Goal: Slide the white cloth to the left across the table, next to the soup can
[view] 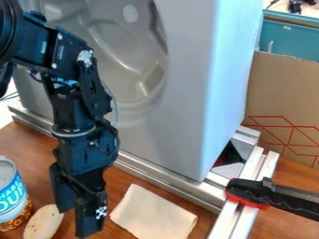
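Note:
The black gripper [76, 212] hangs down at the lower left, over the wooden table, its two fingers apart and open with nothing seen between them. Just left of its fingertips lies a pale, speckled oval object [44, 224]. A soup can [10, 198] with a blue and white label stands at the left edge, beside the oval. To the gripper's right, a beige folded cloth [152, 214] lies flat on the wood, apart from the fingers.
A large grey washer-like box [199, 70] with a round recessed front rises behind the arm. Metal rails [168, 179] run along its base. A black and red handle [249, 193] lies across the rails at right. Behind stand a cardboard box [287, 88] and a teal bin [289, 39].

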### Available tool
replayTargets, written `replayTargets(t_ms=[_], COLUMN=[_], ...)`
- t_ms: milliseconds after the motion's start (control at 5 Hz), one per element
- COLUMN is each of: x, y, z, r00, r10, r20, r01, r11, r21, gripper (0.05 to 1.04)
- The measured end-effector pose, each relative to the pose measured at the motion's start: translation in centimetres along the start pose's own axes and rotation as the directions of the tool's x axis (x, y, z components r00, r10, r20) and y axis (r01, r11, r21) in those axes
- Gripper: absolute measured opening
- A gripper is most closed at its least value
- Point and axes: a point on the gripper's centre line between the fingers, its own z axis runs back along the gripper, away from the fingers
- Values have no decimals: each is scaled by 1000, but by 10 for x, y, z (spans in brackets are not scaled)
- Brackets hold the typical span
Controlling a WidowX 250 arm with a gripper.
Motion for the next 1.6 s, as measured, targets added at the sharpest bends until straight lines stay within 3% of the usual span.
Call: replayTargets(t_ms=[200,400,600,1000,1200,1600], x=[-1,12,28,63,73,85], y=[0,-12,-19,-8,1,7], z=[-2,0,-4,-21,-30,-51], r00=[1000,999,995,993,991,990], r10=[10,19,-21,-37,-52,-35], r20=[-5,41,94,114,119,136], r01=[-10,-23,7,17,27,6], r11=[1000,996,990,986,978,977], r21=[-1,86,144,165,205,212], gripper=[1001,1001,1001,1001,1001,1001])
